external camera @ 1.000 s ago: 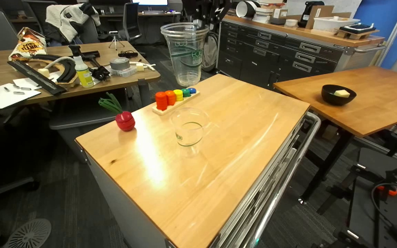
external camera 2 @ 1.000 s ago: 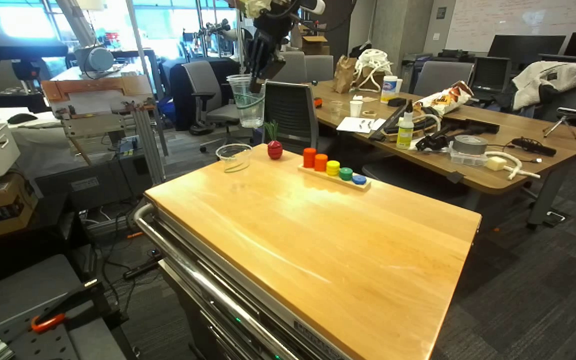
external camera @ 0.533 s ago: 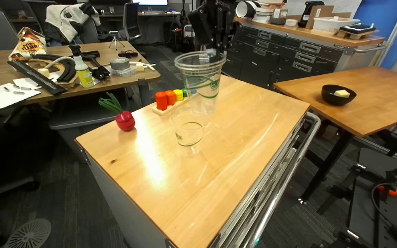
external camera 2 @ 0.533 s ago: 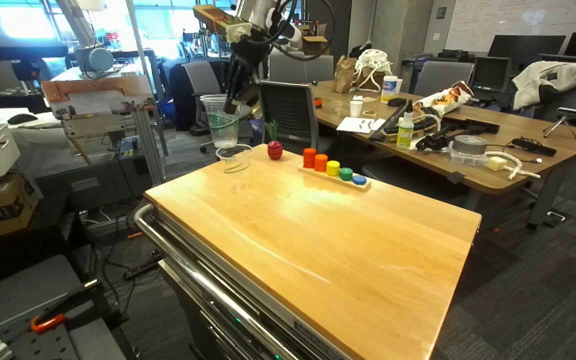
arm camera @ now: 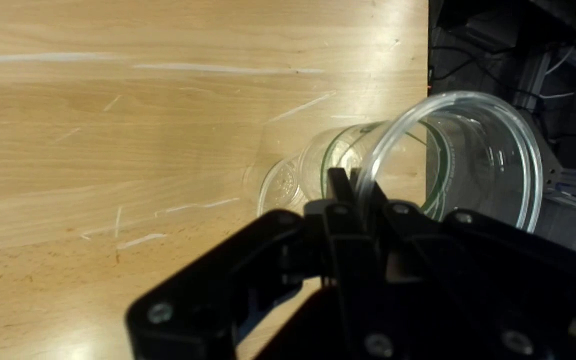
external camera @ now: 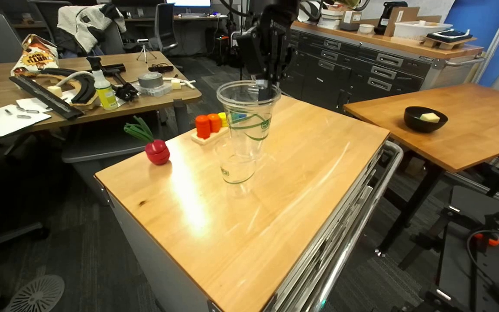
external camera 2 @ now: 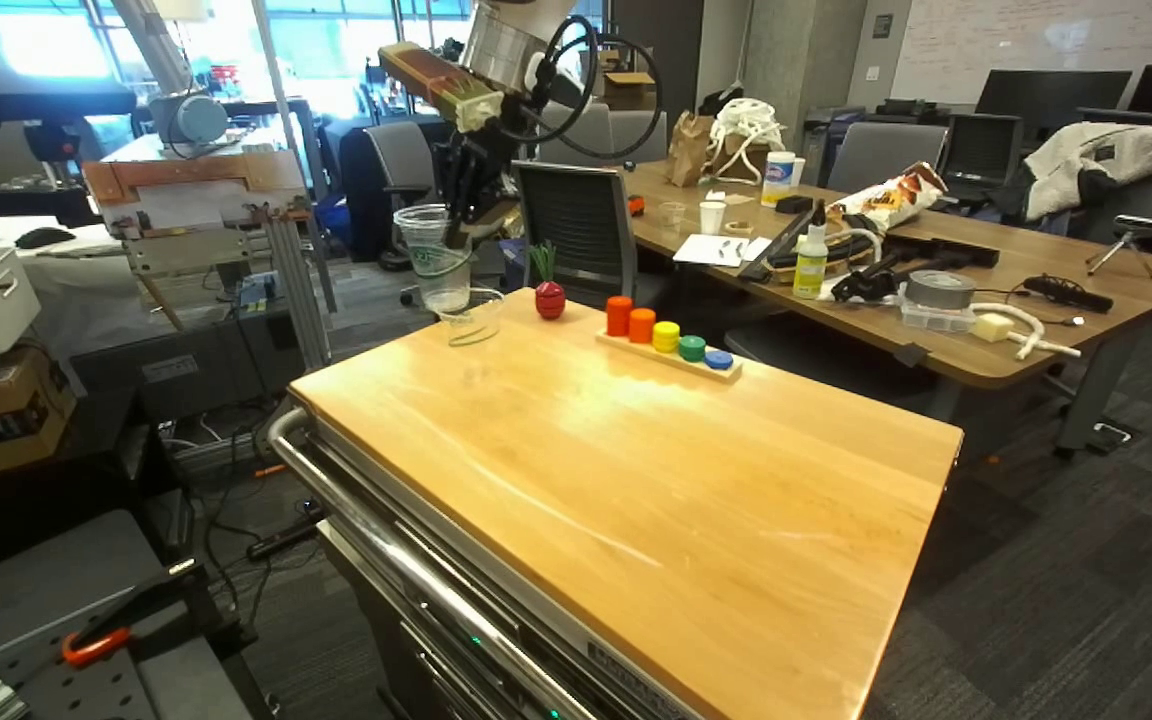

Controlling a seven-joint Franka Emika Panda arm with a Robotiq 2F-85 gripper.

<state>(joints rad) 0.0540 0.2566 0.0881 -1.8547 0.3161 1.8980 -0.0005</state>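
Gripper (external camera: 264, 89) pointing downward, jaws clenched on the rim of a clear plastic cup (external camera: 248, 125) marked with green print. In both exterior views the body of this cup hangs below and to the left of the jaws, mouth upward, raised above the wooden worktop (external camera: 284, 225); slight lean in an exterior view.

Lower cup (external camera: 235, 171), also clear and green-banded, standing upright on the worktop below the jaws. Bottom of the held cup overlaps its upper part in both exterior views; cannot tell whether the two touch.

Wrist view: held rim makes a broad ring just right of the fingertips (arm camera: 338, 181). Past and left of them, the rings of both cups run together, hard to separate.

Around: red toy radish (external camera 2: 549, 301) with green leaves, below and right of the jaws in an exterior view. Row of coloured discs (external camera 2: 667, 336) on a pale wooden base, same side, farther out. Black bowl (external camera: 425, 127) with a pale block (external camera: 429, 117) in it, on another table, well to the right of the jaws.
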